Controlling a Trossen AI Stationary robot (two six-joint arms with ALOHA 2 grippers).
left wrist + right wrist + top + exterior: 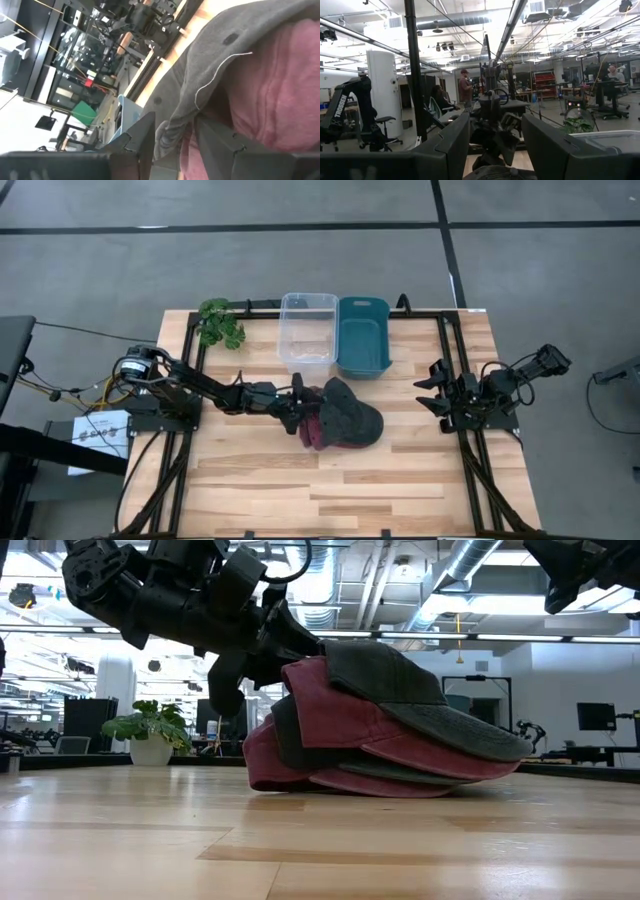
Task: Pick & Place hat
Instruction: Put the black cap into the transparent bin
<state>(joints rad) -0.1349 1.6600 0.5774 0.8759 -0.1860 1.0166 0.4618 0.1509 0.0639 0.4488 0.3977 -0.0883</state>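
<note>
A pile of caps [340, 418] lies mid-table: a dark grey cap [400, 680] on top, with maroon caps [330, 720] and another dark one under it. The lowest maroon cap rests on the wood. My left gripper [298, 402] reaches in from the table's left and is part open at the grey cap at the pile's left side, seen also in the low view [255, 660]. My right gripper [437, 388] waits at the table's right edge, open, touching nothing; its two fingers stand apart in its own wrist view [492, 145]. My left gripper has the grey cap's rear edge [172, 132] between its two fingers [145, 135], not yet pinched, with bunched fabric in the gap. It comes roughly level from the table's left. The cap's rear is raised, and its brim [470, 735] rests on the maroon brims below.
A clear plastic bin [308, 330] and a teal bin [362, 335] stand side by side at the far edge, just behind the pile. A potted plant [220, 322] sits at the far left corner. Bare wood lies on the near side of the caps.
</note>
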